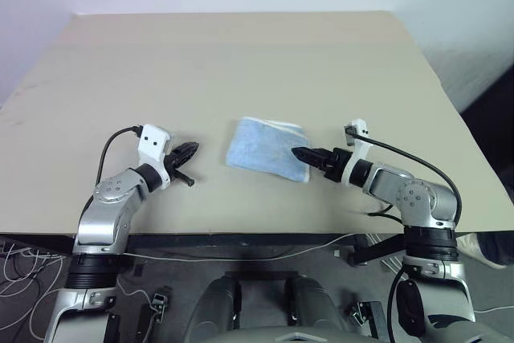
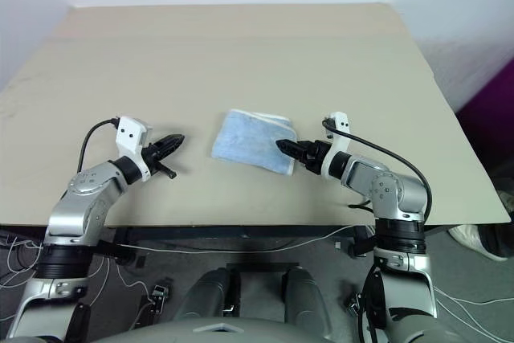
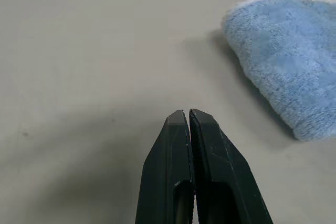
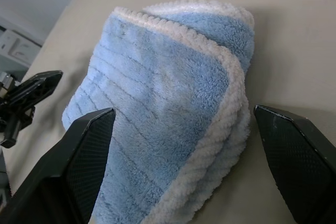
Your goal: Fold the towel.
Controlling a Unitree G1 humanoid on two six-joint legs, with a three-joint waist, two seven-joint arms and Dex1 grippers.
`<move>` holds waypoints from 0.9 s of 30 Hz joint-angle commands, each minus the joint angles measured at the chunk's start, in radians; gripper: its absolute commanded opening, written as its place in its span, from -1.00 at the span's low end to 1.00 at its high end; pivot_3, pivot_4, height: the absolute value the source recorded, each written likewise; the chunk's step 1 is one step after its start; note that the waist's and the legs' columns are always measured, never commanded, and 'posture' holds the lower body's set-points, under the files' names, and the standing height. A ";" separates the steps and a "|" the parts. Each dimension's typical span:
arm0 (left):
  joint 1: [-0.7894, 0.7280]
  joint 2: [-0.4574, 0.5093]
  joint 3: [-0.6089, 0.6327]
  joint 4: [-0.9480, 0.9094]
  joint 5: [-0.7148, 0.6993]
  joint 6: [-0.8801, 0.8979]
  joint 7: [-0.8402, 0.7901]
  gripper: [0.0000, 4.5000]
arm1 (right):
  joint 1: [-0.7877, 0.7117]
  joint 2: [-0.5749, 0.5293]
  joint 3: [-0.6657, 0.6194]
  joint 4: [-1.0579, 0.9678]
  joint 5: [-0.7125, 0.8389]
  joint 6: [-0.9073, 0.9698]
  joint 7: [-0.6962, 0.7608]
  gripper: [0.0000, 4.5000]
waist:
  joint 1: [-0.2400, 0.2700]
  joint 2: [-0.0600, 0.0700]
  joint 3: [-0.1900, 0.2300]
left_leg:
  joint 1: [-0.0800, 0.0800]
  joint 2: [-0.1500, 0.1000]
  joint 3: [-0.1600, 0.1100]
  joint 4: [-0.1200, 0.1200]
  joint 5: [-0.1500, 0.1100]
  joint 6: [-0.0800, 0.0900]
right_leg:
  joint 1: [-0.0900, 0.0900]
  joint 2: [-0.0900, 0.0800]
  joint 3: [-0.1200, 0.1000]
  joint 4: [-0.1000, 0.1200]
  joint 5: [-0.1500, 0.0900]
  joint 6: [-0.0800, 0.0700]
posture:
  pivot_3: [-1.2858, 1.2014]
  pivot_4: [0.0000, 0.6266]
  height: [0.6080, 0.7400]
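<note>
1. Your right gripper (image 4: 184,145) has its jaws spread wide, one finger on each side of the towel's (image 4: 157,108) near end. In the right wrist view the cloth lies between the black fingers with an open gap on the right only, so nothing is clamped; you are holding nothing there.

2. Your left gripper (image 3: 190,124) has its jaws pressed together with no cloth between them. It sits off the towel's left side, well apart from it, over bare table (image 1: 241,62).

3. Working outward from the jaws, the towel is your landmark. It lies flat on the table between the two grippers, much closer to the right one, whose tips reach over the towel's right edge in the head views.

4. The towel is a compact, layered bundle. The white piped edges stack on one another at the end facing your right gripper, and the far end is a rounded fold. I judge that it has been folded more than once.

5. The folding looks essentially finished. The layers are somewhat askew, the bundle sits skewed to the table's edges and its corners look soft, not square.

6. What remains, as I read it, is to draw your right gripper back from the towel without dragging the top layer.
</note>
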 commanded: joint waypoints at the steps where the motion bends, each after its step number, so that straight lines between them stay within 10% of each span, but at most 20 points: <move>1: 0.006 -0.003 0.018 -0.047 -0.010 -0.013 0.007 -0.94 | -0.018 0.029 0.018 0.031 -0.003 0.004 -0.012 0.98 | -0.004 0.000 0.000 | 0.000 0.000 0.000 0.000 0.000 0.000 | 0.000 0.000 0.000 0.000 0.000 0.000 | 0.03 -0.52 1.00; 10: -0.004 -0.025 -0.003 -0.042 0.002 -0.016 0.013 -0.94 | -0.121 0.132 0.074 0.101 -0.014 -0.005 -0.009 0.98 | -0.016 -0.001 -0.001 | 0.000 0.001 0.001 -0.001 0.000 0.000 | -0.002 0.002 0.000 0.001 0.000 0.000 | 0.03 -0.52 1.00; 24: 0.020 -0.027 -0.008 -0.057 0.019 -0.019 0.030 -0.94 | -0.132 0.148 -0.036 0.129 0.047 -0.001 -0.022 -0.91 | -0.002 -0.001 -0.001 | 0.000 0.001 0.001 0.000 0.000 0.000 | -0.001 0.001 0.000 0.001 0.000 0.000 | 0.03 -0.52 1.00; 27: 0.011 -0.032 -0.019 -0.045 0.025 -0.021 0.027 -0.94 | -0.122 0.151 -0.085 0.094 0.090 0.006 -0.041 -1.00 | 0.000 -0.001 0.000 | 0.000 0.000 0.001 0.000 0.000 0.000 | -0.002 0.001 0.000 0.001 0.000 0.000 | 0.03 -0.52 1.00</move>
